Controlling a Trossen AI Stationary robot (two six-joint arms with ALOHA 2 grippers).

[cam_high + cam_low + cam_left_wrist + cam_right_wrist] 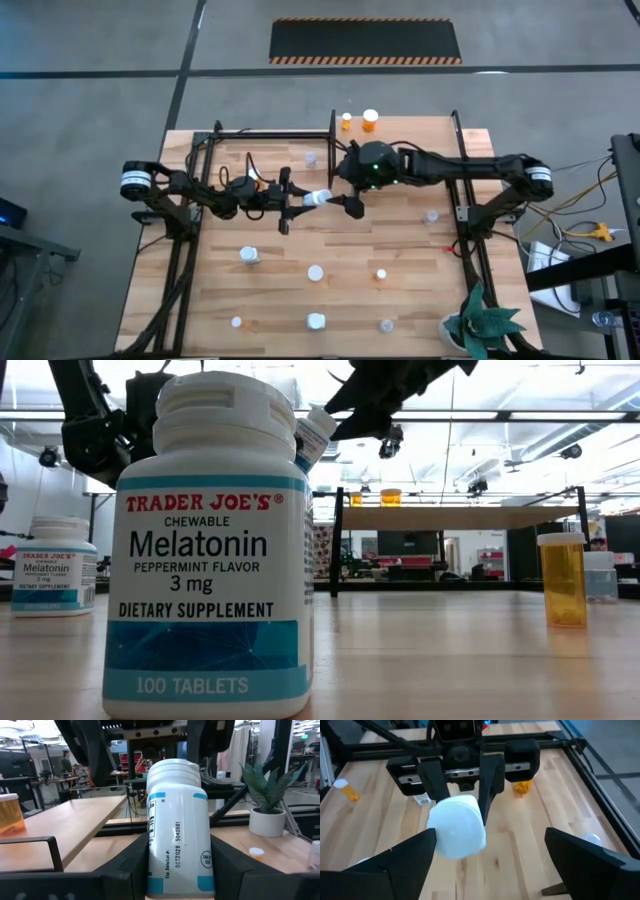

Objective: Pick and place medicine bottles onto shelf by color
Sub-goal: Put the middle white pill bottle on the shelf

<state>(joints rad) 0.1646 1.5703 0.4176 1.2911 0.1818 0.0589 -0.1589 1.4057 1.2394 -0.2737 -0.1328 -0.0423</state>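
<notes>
While left gripper clamps white bottle | right gripper gapes

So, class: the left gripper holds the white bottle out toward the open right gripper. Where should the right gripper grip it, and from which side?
Probably at the cap end. The left gripper clamps the white bottle around its body, leaving the white cap free and pointing at the open right gripper. Coming straight along the bottle's axis, fingers either side of the round cap, looks best.

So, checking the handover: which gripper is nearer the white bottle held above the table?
Left. The left gripper is shut on the white bottle; the right gripper is open just beyond its cap.
</notes>
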